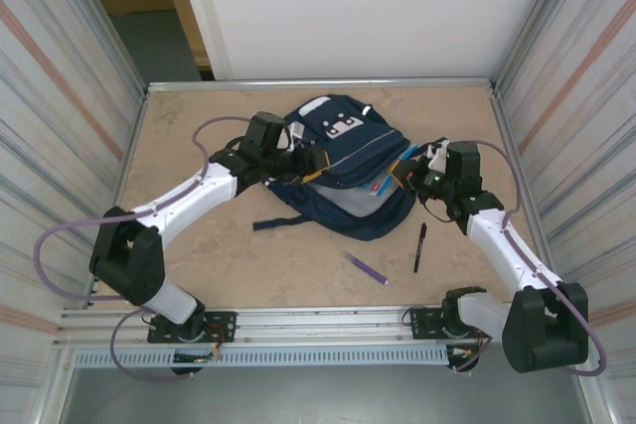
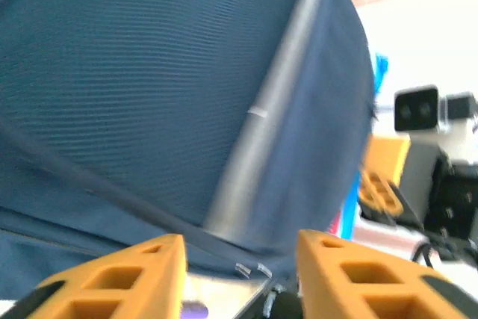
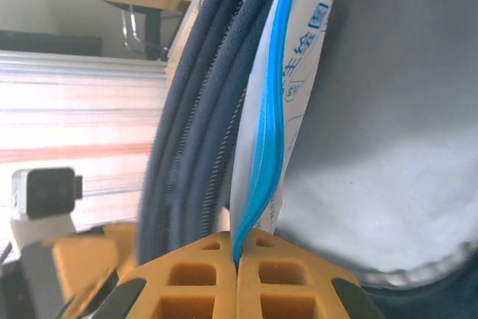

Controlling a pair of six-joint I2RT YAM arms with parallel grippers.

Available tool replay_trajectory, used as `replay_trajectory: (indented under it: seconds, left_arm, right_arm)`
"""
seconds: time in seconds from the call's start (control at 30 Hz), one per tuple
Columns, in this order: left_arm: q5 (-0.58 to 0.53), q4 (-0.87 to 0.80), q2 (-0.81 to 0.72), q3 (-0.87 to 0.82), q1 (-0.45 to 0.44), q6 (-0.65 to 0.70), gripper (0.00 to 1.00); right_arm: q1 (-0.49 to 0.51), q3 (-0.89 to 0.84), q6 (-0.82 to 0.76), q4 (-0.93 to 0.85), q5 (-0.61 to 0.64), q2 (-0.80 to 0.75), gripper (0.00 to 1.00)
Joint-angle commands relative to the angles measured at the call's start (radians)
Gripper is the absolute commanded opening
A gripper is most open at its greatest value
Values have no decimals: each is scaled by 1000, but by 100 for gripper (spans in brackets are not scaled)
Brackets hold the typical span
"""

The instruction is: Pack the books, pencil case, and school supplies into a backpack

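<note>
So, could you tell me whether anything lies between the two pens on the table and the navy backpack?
Nothing visible does: bare table separates the slim black pen and slim purple pen from the navy-blue fabric backpack. The right gripper is shut on the light-blue-and-white booklet.

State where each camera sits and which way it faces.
Top external: above, behind the arm bases, looking down on table, backpack, left gripper, right gripper.
Left wrist: faces backpack fabric past the open left gripper.
Right wrist: faces the booklet pinched by the right gripper.
Shared: both wrist views see the backpack.
</note>
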Motion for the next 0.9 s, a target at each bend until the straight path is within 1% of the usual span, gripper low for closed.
replay_trajectory:
  seconds: [0.0, 0.03, 0.07, 0.1, 0.13, 0.2, 0.23, 0.27, 0.33, 0.4, 0.47, 0.57, 0.7, 0.83, 0.87]
  left_arm:
    - [-12, -26, -76, 22, -29, 324, 77]
    - [-83, -8, -97, 7, -55, 428, 98]
    - [-124, 28, -115, -16, -79, 510, 99]
    - [-158, 63, -136, -40, -105, 624, 99]
    - [-195, 105, -148, -60, -127, 698, 99]
    - [-184, 190, -152, -112, -156, 887, 99]
    - [-216, 214, -142, -122, -168, 940, 99]
    - [-269, 221, -123, -117, -176, 974, 99]
    - [-337, 204, -73, -84, -178, 1019, 99]
    - [-360, 156, -8, -30, -177, 1053, 99]
    - [-328, 117, 49, 11, -179, 1094, 99]
    - [-305, 113, 93, 10, -183, 1131, 99]
    - [-281, 236, 80, -70, -183, 1153, 99]
    - [-228, 189, 70, -48, -185, 1159, 99]
    - [-241, 193, 67, -53, -184, 1156, 99]
  right_arm:
    - [8, 22, -4, 114, 17, -4, 0]
    - [8, 22, 5, 129, 10, 8, 0]
    - [10, 25, 14, 143, -1, 22, 0]
    - [12, 29, 19, 156, -15, 35, 0]
    - [15, 34, 20, 162, -22, 47, 0]
    - [27, 44, 19, 171, -26, 66, 0]
    - [30, 49, 19, 176, -32, 73, 0]
    - [33, 57, 22, 178, -39, 78, 0]
    - [40, 76, 10, 171, -56, 85, 0]
    - [53, 90, -23, 147, -56, 88, 0]
    - [57, 91, -32, 145, -55, 94, 0]
    - [56, 89, -21, 149, -65, 95, 0]
    - [58, 88, -30, 157, -83, 102, 0]
    - [60, 106, -25, 162, -107, 121, 0]
    - [62, 112, -27, 170, -115, 127, 0]
